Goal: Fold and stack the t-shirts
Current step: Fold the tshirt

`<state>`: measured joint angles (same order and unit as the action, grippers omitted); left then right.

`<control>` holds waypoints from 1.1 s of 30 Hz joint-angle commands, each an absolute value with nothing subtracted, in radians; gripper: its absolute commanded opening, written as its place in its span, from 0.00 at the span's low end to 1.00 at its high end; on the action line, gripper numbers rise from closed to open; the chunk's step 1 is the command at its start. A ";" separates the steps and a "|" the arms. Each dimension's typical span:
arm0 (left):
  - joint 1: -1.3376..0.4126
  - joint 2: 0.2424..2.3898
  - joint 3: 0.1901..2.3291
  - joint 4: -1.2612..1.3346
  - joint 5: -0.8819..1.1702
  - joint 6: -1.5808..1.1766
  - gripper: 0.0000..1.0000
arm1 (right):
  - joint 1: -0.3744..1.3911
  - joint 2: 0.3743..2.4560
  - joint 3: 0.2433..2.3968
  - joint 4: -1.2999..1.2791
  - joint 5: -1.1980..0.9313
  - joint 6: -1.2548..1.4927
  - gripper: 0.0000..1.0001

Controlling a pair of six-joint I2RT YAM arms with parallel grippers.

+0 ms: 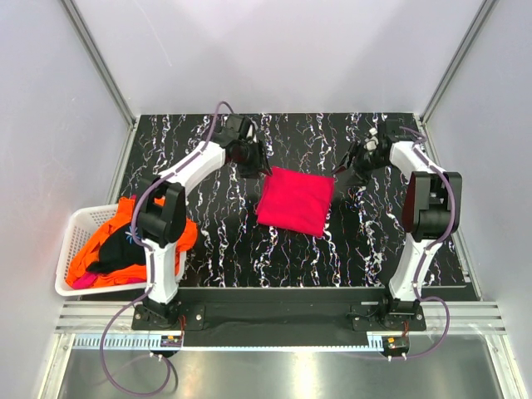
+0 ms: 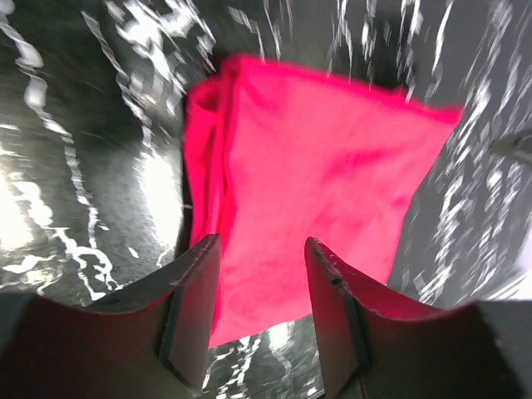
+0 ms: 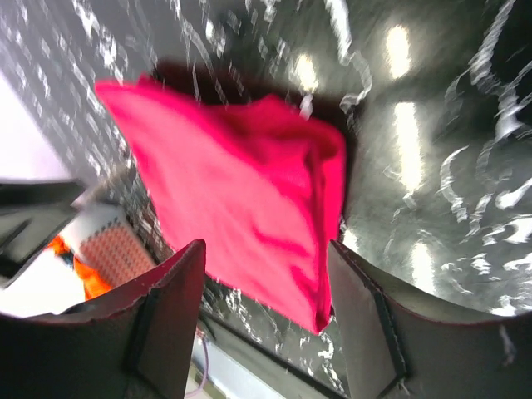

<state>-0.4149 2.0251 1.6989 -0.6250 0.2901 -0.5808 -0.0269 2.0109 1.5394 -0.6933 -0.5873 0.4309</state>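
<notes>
Black marbled table (image 1: 216, 241) — 1 folded magenta shirt (image 1: 295, 199) mid-surface, left gripper (image 1: 253, 162) and right gripper (image 1: 347, 164) by its far corners, jaws spread, empty.

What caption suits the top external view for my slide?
Folded magenta t-shirt lies between open left claw and open right claw; more shirts wait in the white basket.
</notes>
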 commanded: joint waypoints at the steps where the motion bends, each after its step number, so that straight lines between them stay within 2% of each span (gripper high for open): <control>1: -0.417 2.043 1.677 -0.583 0.340 -0.473 0.51 | -0.020 1.962 1.462 -0.591 -0.689 0.403 0.67; 11: -0.422 2.120 1.717 -0.586 0.342 -0.486 0.54 | -0.020 2.057 1.460 -0.557 -0.727 0.341 0.73; 18: -0.417 1.913 1.619 -0.584 0.299 -0.541 0.54 | -0.012 2.074 1.417 -0.500 -0.750 0.316 0.78; 23: -0.433 1.738 1.444 -0.555 0.331 -0.615 0.53 | -0.009 2.108 1.414 -0.462 -0.762 0.321 0.77; 26: -0.454 1.588 1.336 -0.540 0.347 -0.646 0.53 | -0.006 2.126 1.417 -0.437 -0.770 0.325 0.75; 33: -0.506 1.399 1.166 -0.534 0.365 -0.713 0.52 | -0.005 2.167 1.445 -0.393 -0.796 0.341 0.66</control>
<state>-0.4919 1.4536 1.2041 -0.5671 0.3363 -0.6701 -0.0135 2.1410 1.4200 -0.4435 -0.7815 0.3443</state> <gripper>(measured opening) 0.526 0.668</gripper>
